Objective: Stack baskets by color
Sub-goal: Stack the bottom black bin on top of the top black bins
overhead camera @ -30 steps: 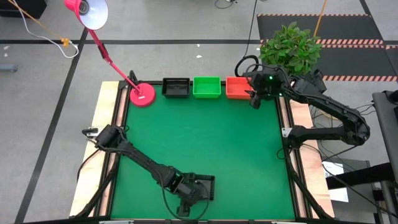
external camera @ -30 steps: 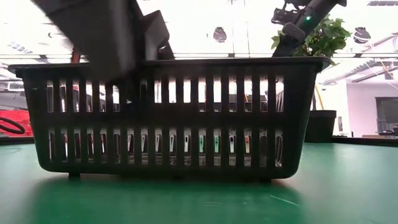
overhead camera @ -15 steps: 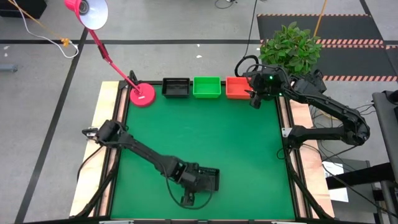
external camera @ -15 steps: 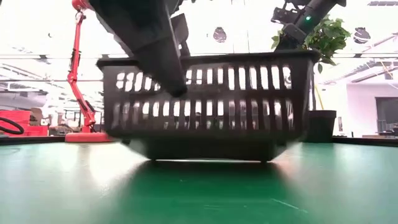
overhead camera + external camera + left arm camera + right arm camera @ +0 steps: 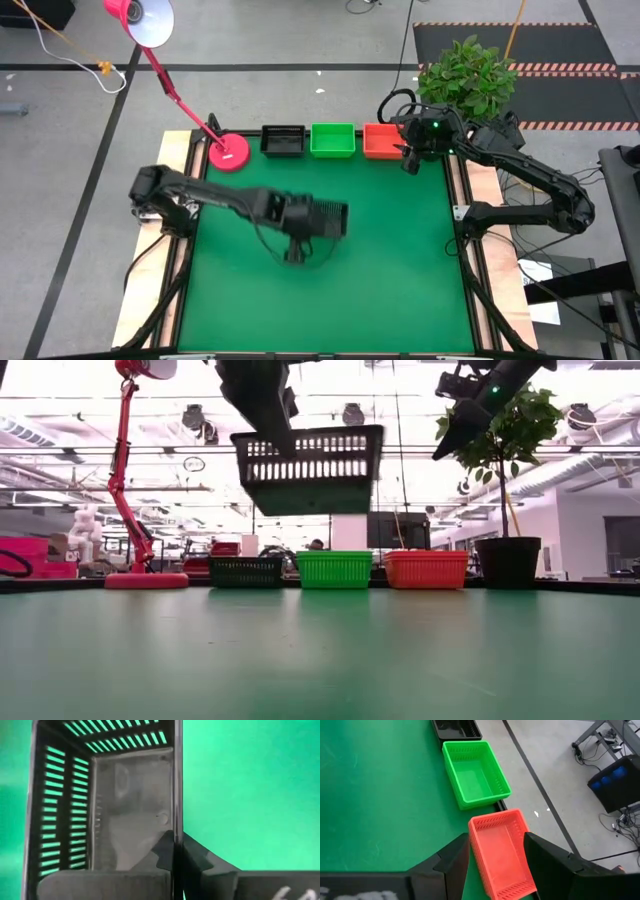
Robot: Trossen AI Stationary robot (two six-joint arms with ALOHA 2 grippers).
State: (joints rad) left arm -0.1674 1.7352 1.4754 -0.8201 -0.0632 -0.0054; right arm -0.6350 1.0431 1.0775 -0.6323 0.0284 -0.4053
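Observation:
My left gripper [image 5: 297, 215] is shut on a black basket [image 5: 323, 216] and holds it high over the middle of the green mat; the low view shows this basket [image 5: 308, 468] well above the table. Three more baskets stand in a row on their bottoms at the far edge: black [image 5: 283, 140], green [image 5: 333, 140] and orange-red [image 5: 380, 140]. My right gripper [image 5: 495, 850] hangs open above the orange-red basket [image 5: 502, 852], apart from it. My left gripper pinches one side wall of the black basket at its rim [image 5: 176, 815], one finger [image 5: 162, 852] inside the basket and one [image 5: 195, 856] outside. The fingers slant down from the table's left and lie along that wall. The basket hangs clear of the mat, roughly level.
A pink lamp base [image 5: 229, 153] stands at the far left of the mat, left of the basket row, its arm leaning off toward the lamp head [image 5: 140, 18]. A potted plant [image 5: 467, 75] stands beyond the far right corner. Bare mat [image 5: 390, 280] lies below and around the held basket.
My left gripper has risen and gone from the near edge toward the table's middle, taking the black basket with it. The basket stood on the mat near the near edge a second ago, then tipped up, and now hangs clear.

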